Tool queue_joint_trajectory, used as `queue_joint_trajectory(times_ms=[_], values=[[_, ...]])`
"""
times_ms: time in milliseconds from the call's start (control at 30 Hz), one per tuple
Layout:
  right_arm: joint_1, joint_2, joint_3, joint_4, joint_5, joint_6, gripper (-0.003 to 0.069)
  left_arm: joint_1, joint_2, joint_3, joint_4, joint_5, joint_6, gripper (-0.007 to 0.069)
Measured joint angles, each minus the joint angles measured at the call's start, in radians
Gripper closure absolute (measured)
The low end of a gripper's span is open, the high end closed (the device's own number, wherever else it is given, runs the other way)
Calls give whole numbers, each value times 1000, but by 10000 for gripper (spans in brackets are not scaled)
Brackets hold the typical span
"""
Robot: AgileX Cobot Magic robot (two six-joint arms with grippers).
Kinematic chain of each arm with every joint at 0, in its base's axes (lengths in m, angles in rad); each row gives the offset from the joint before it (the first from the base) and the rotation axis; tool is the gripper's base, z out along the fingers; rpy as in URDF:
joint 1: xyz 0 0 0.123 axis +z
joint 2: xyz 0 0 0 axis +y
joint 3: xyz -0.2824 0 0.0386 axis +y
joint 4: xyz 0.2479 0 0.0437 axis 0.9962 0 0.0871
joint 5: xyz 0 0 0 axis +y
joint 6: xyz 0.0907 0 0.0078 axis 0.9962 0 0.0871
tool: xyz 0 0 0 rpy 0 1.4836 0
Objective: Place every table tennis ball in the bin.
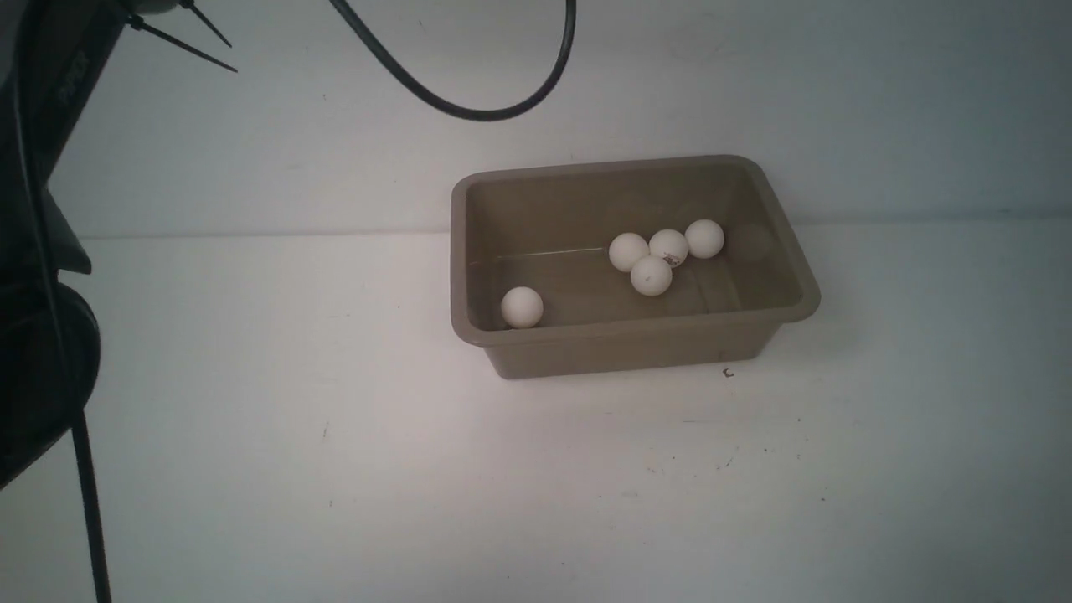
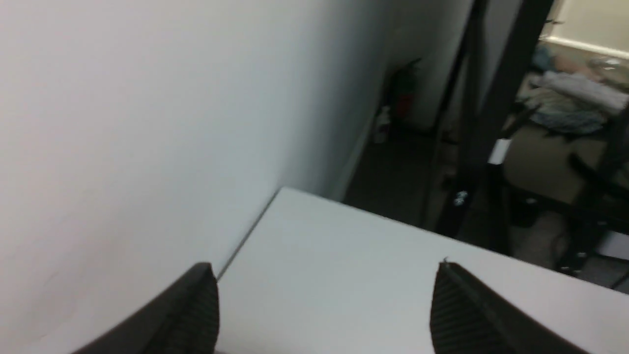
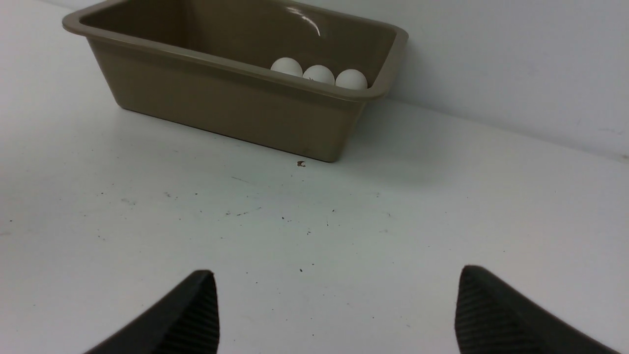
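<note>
Over on the left, the left gripper (image 2: pixel 325 269) hangs above a corner of the white table (image 1: pixel 335 469) beside the wall, its black ribbed jaws spread wide with nothing between them. Right of the table's middle, at its far edge, stands the taupe rectangular plastic bin (image 1: pixel 636 332). All five small matte white table tennis balls (image 1: pixel 668 246) lie inside it. One (image 1: pixel 522 306) sits alone in the bin's near left corner, and four huddle together toward its right end. The right gripper (image 3: pixel 336 273) hovers low over the table's near right part, equally wide and empty. The job looks done. The danger I see is an arm brushing the light bin and jolting balls out.
</note>
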Motion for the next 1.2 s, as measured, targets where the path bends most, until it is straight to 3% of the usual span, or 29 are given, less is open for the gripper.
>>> queue_joint_trajectory(times_ms=[233,333,533,733,1000,1200], values=[[0,0,0,0,0,0,71,-8,-184,129,301,-87,-183,104],[0,0,0,0,0,0,71,-8,-342,314,459,-156,-248,104],[0,0,0,0,0,0,71,-5,-594,739,625,-339,-322,104],[0,0,0,0,0,0,71,-5,-823,1171,679,-508,-328,104],[0,0,0,0,0,0,71,-5,-1141,1725,674,-884,-327,104],[0,0,0,0,0,0,71,72,-1403,2032,568,-1092,-366,104]])
